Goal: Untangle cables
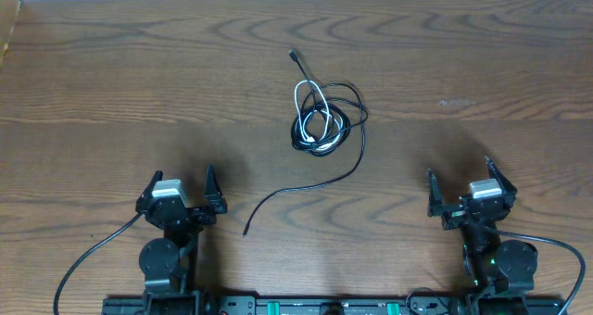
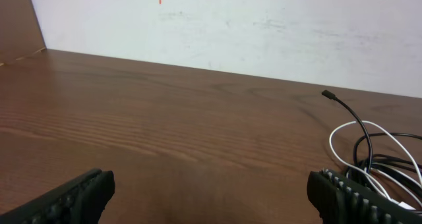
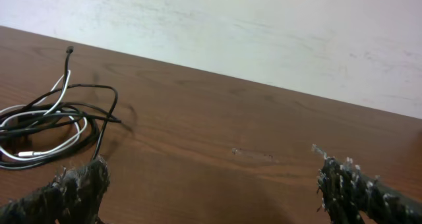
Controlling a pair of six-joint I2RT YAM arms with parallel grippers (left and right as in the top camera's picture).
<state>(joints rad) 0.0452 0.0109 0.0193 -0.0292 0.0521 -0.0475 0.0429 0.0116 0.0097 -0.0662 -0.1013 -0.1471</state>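
The cables lie tangled mid-table: a long black cable [image 1: 357,120] coils around a shorter white cable [image 1: 311,107] that forms small loops. One black plug [image 1: 292,54] points toward the far edge, and the black tail [image 1: 306,187] runs down toward the near left. The same black cable [image 2: 359,128] and white cable [image 2: 379,135] appear at the right of the left wrist view, and the black cable [image 3: 99,92] with the white cable [image 3: 56,141] at the left of the right wrist view. My left gripper [image 1: 182,187] and right gripper [image 1: 460,178] stand open and empty near the front edge, both apart from the tangle.
Thicker black wires [image 1: 93,255] run from the grippers outward and down to the front edge. A pale scuff [image 1: 456,102] marks the wooden table [image 1: 139,93] at the right. A white wall [image 2: 264,26] rises behind the far edge.
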